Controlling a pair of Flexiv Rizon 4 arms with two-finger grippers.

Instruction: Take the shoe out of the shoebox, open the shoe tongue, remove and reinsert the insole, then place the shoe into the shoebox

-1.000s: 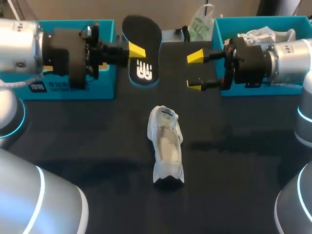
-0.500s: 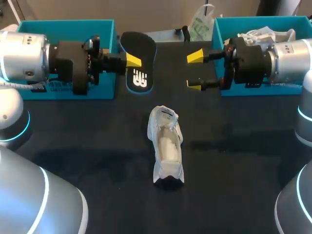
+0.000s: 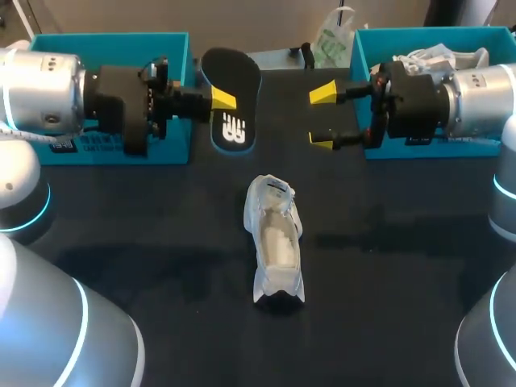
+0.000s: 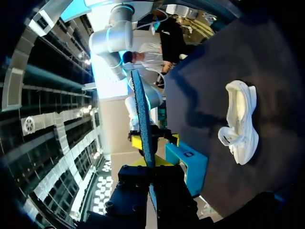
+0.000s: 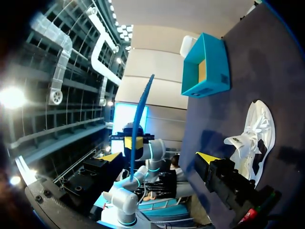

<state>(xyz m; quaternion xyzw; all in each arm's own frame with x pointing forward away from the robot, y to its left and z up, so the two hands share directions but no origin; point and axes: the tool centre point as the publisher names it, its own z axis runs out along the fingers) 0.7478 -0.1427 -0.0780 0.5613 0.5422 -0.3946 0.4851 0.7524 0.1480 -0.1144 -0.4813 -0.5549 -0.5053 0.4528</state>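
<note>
A white shoe [image 3: 276, 238] lies on the black table, heel towards me, its opening facing up. It also shows in the left wrist view as shoe [image 4: 240, 121] and in the right wrist view as shoe [image 5: 255, 133]. My left gripper [image 3: 222, 98] is shut on the edge of a black insole [image 3: 234, 97], holding it in the air behind the shoe. From the wrists the insole [image 4: 143, 119] [image 5: 140, 119] is edge-on. My right gripper [image 3: 322, 118] hangs open to the insole's right, facing it, with nothing between its fingers.
A teal shoebox [image 3: 121, 48] stands at the back left, partly behind my left arm. A second teal box [image 3: 419, 40] at the back right holds crumpled white paper [image 3: 439, 55]. A plastic bag [image 3: 332, 40] sits at the far edge between them.
My left arm has come down slightly with the insole. The right arm and the shoe have not moved.
</note>
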